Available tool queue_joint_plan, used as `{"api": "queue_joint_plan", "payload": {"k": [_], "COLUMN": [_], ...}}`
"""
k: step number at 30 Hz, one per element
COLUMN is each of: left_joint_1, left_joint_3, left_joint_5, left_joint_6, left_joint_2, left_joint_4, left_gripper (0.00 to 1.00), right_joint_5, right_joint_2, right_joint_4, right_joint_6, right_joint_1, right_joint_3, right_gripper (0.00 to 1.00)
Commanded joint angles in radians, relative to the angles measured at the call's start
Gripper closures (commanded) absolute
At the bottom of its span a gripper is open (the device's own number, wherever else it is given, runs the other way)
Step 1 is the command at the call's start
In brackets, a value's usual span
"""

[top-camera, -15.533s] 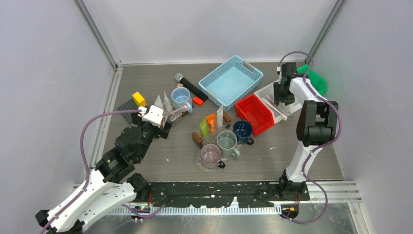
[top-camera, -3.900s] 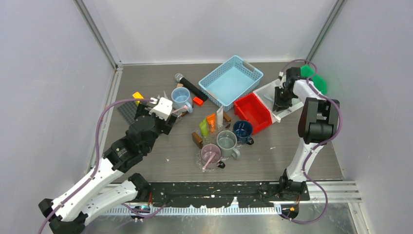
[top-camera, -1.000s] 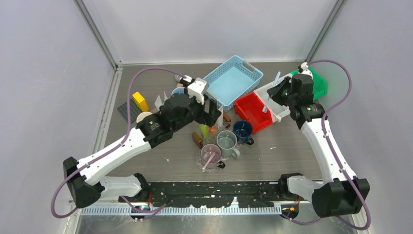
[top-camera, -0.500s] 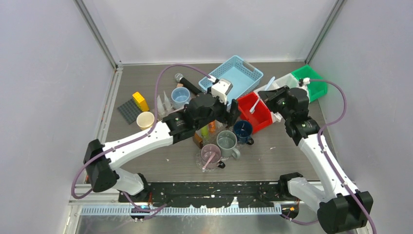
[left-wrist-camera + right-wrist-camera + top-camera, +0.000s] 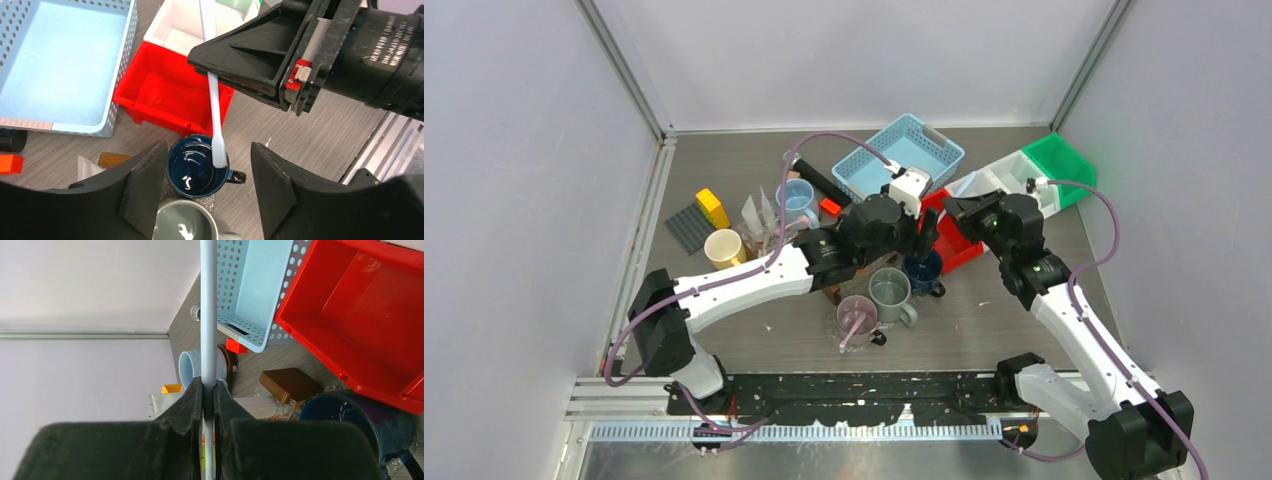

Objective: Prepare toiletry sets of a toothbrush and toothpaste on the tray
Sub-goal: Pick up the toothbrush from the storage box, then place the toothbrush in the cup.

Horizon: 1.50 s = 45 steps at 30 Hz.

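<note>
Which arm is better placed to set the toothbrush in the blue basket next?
Left, probably: the right gripper is shut on the toothbrush near the blue basket; the left gripper is open and about to take the toothbrush.

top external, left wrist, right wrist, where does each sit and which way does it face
Top external: above and behind the bases, looking down on the table; both arms show.
Left wrist: on the left arm, looking down between its fingers at the dark blue mug; right gripper shows too.
Right wrist: looks along its own fingers, shut on the toothbrush, toward the blue basket.
Shared: both wrist views show toothbrush, mug, red bin.
</note>
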Motion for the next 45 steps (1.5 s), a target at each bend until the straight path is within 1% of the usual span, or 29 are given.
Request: {"api": "queue_joint_plan", "payload": {"k": [1,4,13,16,21,23,24,25,26,27,28,29,31,32,33,36,37,38,40,42,43,45], "left_joint_1": [-0.009,-0.012,-0.016,-0.015,-0.016,-0.016,-0.016,-0.016,-0.015,-0.015,-0.015,-0.016,-0.016,-0.015,-0.015,-0.016,-0.016,-0.016,-0.016,-0.015,-0.016,-0.015], "left_joint_3": [0.051,0.064,0.082,0.08,0.074,0.072,0.073,0.075,0.076,0.076,0.075,0.075,0.079,0.081,0.089,0.116,0.126,0.133,0.144,0.156,0.164,0.179], "left_joint_5": [-0.053,-0.068,-0.079,-0.078,-0.073,-0.073,-0.073,-0.073,-0.072,-0.071,-0.07,-0.065,-0.058,-0.056,-0.053,-0.049,-0.048,-0.043,-0.036,-0.027,-0.02,-0.003], "left_joint_6": [-0.028,-0.029,-0.034,-0.042,-0.048,-0.041,-0.035,-0.029,-0.023,-0.019,-0.013,-0.005,0.012,0.024,0.036,0.074,0.085,0.095,0.113,0.125,0.132,0.138], "left_joint_2": [0.019,0.042,0.087,0.091,0.081,0.073,0.069,0.064,0.059,0.052,0.045,0.036,0.017,0.007,-0.003,-0.033,-0.045,-0.064,-0.094,-0.122,-0.133,-0.149], "left_joint_4": [0.046,0.047,0.07,0.07,0.07,0.06,0.048,0.033,0.017,0.0,-0.015,-0.034,-0.091,-0.124,-0.157,-0.296,-0.346,-0.412,-0.498,-0.631,-0.681,-0.786], "left_gripper": [0.38,0.44,0.52,0.61,0.85,0.93,0.95,0.97,0.97,0.99,1.0,1.0,1.0,1.0,1.0,1.0,1.0,1.0,1.0,1.0,1.0,1.0], "right_joint_5": [0.034,0.034,0.023,0.019,0.017,0.009,0.006,0.005,0.003,0.002,0.004,0.005,0.016,0.02,0.03,0.058,0.083,0.101,0.168,0.242,0.291,0.358], "right_joint_2": [-0.035,-0.039,-0.05,-0.055,-0.066,-0.069,-0.071,-0.077,-0.08,-0.089,-0.092,-0.101,-0.112,-0.118,-0.121,-0.135,-0.14,-0.152,-0.175,-0.205,-0.227,-0.255], "right_joint_4": [0.055,0.056,0.076,0.084,0.093,0.1,0.103,0.107,0.11,0.113,0.113,0.111,0.095,0.072,0.059,-0.032,-0.054,-0.094,-0.152,-0.191,-0.202,-0.233], "right_joint_6": [0.028,0.031,0.045,0.054,0.055,0.049,0.041,0.037,0.027,0.02,0.007,0.0,-0.043,-0.064,-0.105,-0.198,-0.249,-0.271,-0.334,-0.389,-0.424,-0.476], "right_joint_1": [0.019,0.03,0.061,0.07,0.081,0.081,0.081,0.081,0.081,0.081,0.081,0.081,0.08,0.08,0.08,0.08,0.08,0.08,0.08,0.08,0.08,0.08], "right_joint_3": [0.002,0.002,-0.021,-0.031,-0.04,-0.044,-0.047,-0.049,-0.053,-0.054,-0.055,-0.055,-0.046,-0.039,-0.024,0.019,0.04,0.05,0.069,0.075,0.079,0.081], "right_gripper": [0.99,0.99,0.99,0.99,0.99,0.94,0.88,0.84,0.77,0.74,0.66,0.63,0.5,0.47,0.42,0.35,0.3,0.28,0.25,0.24,0.2,0.17]}}
